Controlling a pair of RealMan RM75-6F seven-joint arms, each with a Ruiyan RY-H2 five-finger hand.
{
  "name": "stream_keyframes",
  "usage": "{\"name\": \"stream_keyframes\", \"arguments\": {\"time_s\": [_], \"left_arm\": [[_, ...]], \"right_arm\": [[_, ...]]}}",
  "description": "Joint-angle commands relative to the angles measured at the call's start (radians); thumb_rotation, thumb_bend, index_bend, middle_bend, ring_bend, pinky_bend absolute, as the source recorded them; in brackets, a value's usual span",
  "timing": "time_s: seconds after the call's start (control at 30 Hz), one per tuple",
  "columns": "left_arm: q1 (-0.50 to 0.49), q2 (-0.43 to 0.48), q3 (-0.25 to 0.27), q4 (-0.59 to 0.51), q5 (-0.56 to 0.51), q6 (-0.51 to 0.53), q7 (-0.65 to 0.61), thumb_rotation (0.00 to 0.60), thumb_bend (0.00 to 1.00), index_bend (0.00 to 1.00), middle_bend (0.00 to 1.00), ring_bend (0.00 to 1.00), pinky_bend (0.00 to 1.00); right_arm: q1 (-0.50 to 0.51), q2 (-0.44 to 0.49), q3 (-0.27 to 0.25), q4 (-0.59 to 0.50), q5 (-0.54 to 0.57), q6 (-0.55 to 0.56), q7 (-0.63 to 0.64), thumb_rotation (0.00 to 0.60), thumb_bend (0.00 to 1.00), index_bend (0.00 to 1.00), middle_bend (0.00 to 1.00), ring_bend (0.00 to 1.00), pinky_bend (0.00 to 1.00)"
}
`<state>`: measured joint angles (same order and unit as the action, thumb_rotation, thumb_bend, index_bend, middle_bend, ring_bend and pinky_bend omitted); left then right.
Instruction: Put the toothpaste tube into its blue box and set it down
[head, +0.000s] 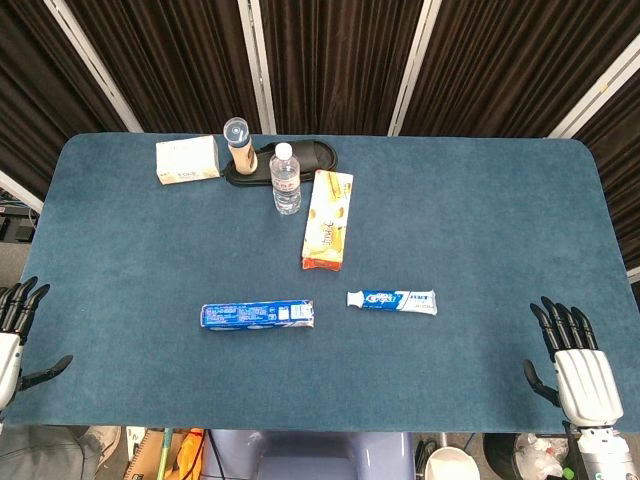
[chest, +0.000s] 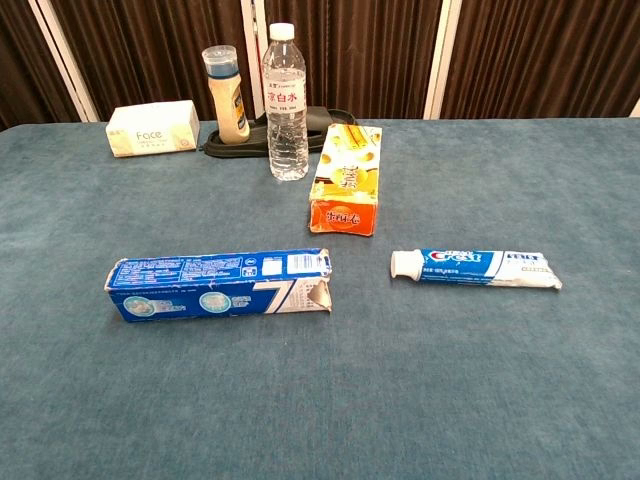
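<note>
Fingers of left hand (head: 18, 335) and right hand (head: 577, 365) are spread, grasping nothing.
Toothpaste tube (head: 392, 301) lies just right of blue box (head: 257, 315) on the worktop (head: 480, 220), both apart.

I see blue box (chest: 218, 286) lying open-ended, toothpaste tube (chest: 474, 268) apart beside it, no hand to place them by

Left hand (head: 15, 325) and right hand (head: 578, 370) both hover empty, fingers spread, at the near corners
</note>
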<state>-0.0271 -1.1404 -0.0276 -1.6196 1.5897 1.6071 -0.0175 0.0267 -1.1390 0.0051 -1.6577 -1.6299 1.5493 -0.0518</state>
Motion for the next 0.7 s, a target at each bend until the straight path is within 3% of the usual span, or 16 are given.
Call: {"name": "stream_keyframes", "arguments": {"time_s": [0.03,0.7], "left_arm": [[0.000,0.000,0.000,0.000,0.001,0.002,0.001,0.600,0.13,0.00,0.00,0.00,0.00],[-0.002,-0.002,0.001,0.002,-0.004,-0.007,0.007,0.600,0.13,0.01,0.00,0.00,0.00]], "right_arm": [[0.000,0.001,0.000,-0.001,-0.002,0.002,0.002,0.600,0.40,0.00,0.00,0.00,0.00],[0.001,0.001,-0.001,-0.002,-0.001,-0.003,0.000,0.600,0.40,0.00,0.00,0.00,0.00]]}}
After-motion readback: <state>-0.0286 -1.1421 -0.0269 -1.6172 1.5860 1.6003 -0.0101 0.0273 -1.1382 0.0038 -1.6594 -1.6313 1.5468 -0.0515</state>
